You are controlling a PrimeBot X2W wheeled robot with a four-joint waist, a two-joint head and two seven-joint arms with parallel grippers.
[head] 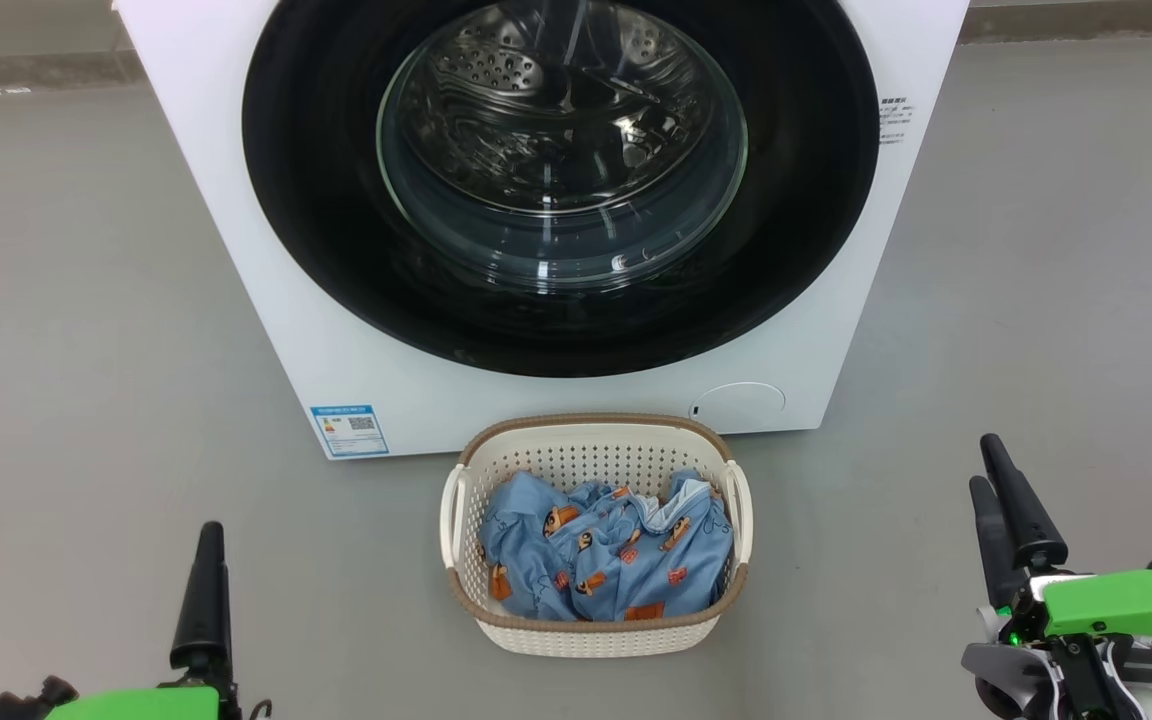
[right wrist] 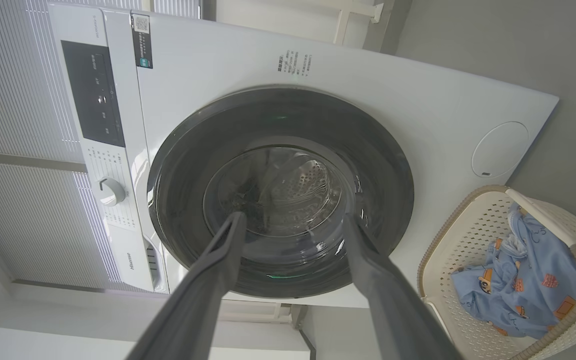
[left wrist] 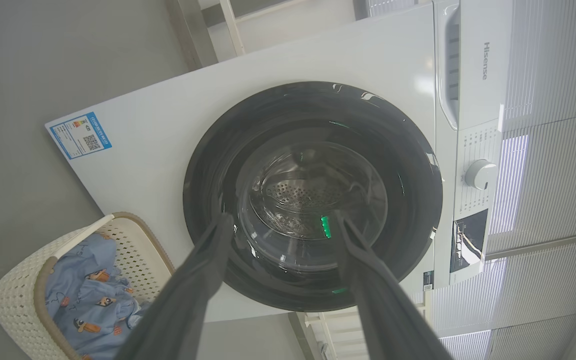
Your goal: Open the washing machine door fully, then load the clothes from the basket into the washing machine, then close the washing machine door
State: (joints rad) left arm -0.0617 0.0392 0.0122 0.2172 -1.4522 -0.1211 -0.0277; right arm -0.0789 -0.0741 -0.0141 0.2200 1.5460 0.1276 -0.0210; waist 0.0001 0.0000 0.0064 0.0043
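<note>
Both grippers are sitting low at the head view's bottom corners, fingers pointing toward the machine; the left gripper (head: 209, 540) and the right gripper (head: 983, 462) are each holding their jaws apart, gripping nothing. Beyond them the white washing machine (head: 236, 200) is standing on the grey floor (head: 86, 300), its black-rimmed washing machine door (head: 336, 250) sitting closed. Just in front of it, the cream basket (head: 596, 425) is resting on the floor between the grippers, holding the crumpled blue clothes (head: 606, 560).
</note>
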